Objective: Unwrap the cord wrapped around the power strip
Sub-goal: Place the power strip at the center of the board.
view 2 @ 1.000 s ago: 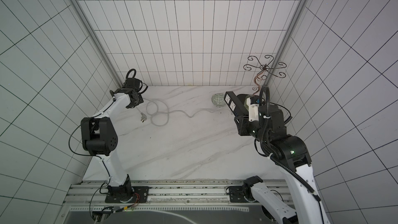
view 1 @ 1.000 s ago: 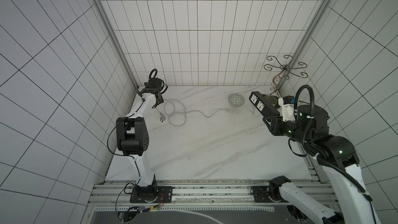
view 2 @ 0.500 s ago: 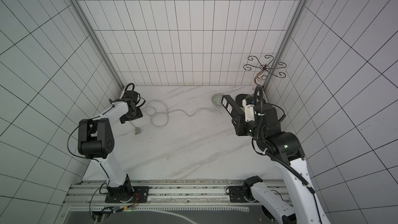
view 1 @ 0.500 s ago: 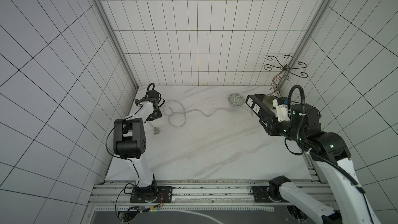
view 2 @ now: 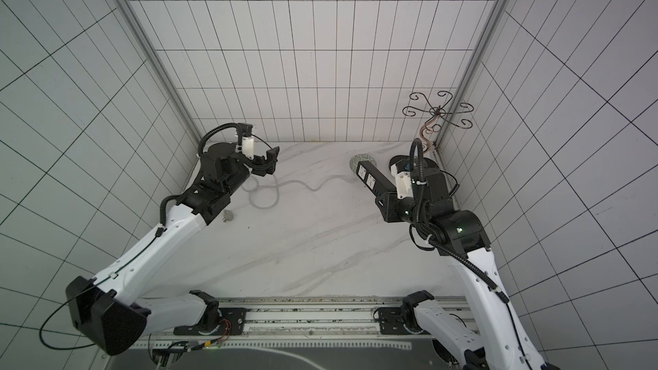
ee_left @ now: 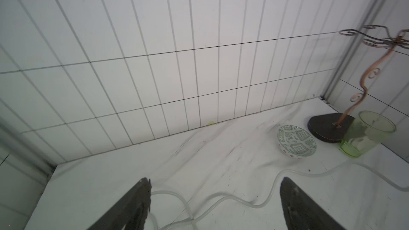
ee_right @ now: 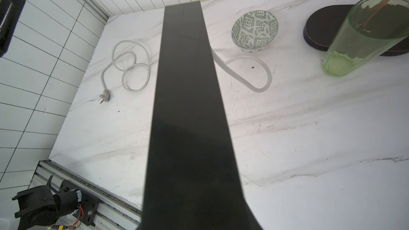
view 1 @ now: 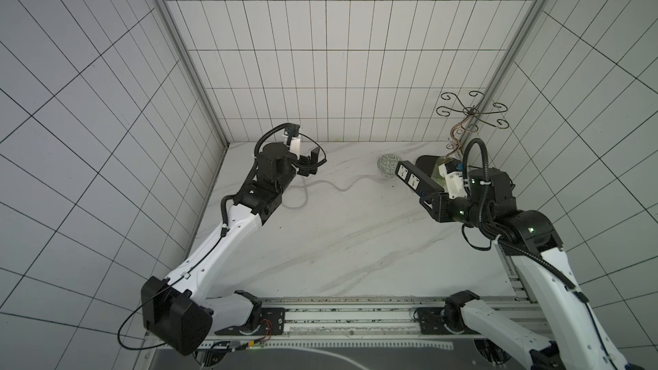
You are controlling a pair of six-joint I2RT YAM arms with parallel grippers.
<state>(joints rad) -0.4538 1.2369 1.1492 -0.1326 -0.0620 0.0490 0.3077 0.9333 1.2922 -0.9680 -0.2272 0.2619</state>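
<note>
The black power strip (view 1: pixel 414 179) (view 2: pixel 370 179) is held above the table at the back right, sockets up, with my right gripper (view 1: pixel 432 198) (view 2: pixel 386 201) shut on one end. In the right wrist view its plain underside (ee_right: pixel 188 107) hides the fingers. The pale cord (view 1: pixel 320 182) (view 2: pixel 295 182) (ee_right: pixel 132 67) runs from the strip across the marble and lies in loose loops at the back left. Its grey plug (view 2: pixel 228 216) (ee_right: pixel 104 97) rests flat on the table. My left gripper (view 1: pixel 309 163) (view 2: pixel 269 163) (ee_left: pixel 217 186) hovers open above the loops (ee_left: pixel 243 202), holding nothing.
A green-patterned bowl (view 1: pixel 388 163) (ee_left: pixel 296 140) (ee_right: pixel 254 30) sits just behind the strip. Beside it stand a green glass (ee_left: pixel 367 133) (ee_right: pixel 363 34) and a curly metal stand (view 1: pixel 470 112) on a dark base (ee_left: pixel 327 127), in the back right corner. Tiled walls close three sides.
My left gripper opened and let go of the cord, and the plug dropped onto the table. The left gripper then moved right, over the loops. The right arm shifted the strip slightly left.
</note>
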